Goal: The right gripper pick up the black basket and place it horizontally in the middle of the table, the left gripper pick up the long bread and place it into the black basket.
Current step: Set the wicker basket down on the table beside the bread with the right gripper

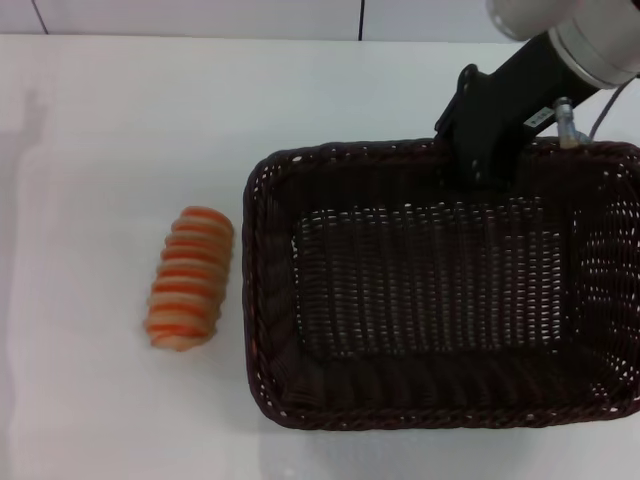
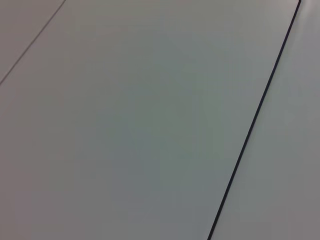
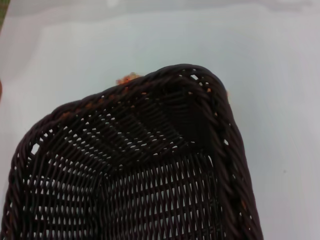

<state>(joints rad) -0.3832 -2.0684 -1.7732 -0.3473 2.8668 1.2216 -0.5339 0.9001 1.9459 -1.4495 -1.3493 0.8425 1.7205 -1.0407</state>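
The black basket (image 1: 440, 300) is held lengthwise above the right half of the white table (image 1: 110, 120), open side up and empty. My right gripper (image 1: 482, 168) comes down from the upper right and is closed on the middle of the basket's far rim. The right wrist view looks into the basket (image 3: 150, 170) over one corner. The long bread (image 1: 190, 277), striped orange and cream, lies on the table just left of the basket, apart from it. A bit of the bread (image 3: 129, 78) peeks over the rim in the right wrist view. My left gripper is out of view.
The left wrist view shows only a plain grey surface with a thin dark seam (image 2: 255, 120). The basket's right end runs past the head view's edge. White table surface lies left of and behind the bread.
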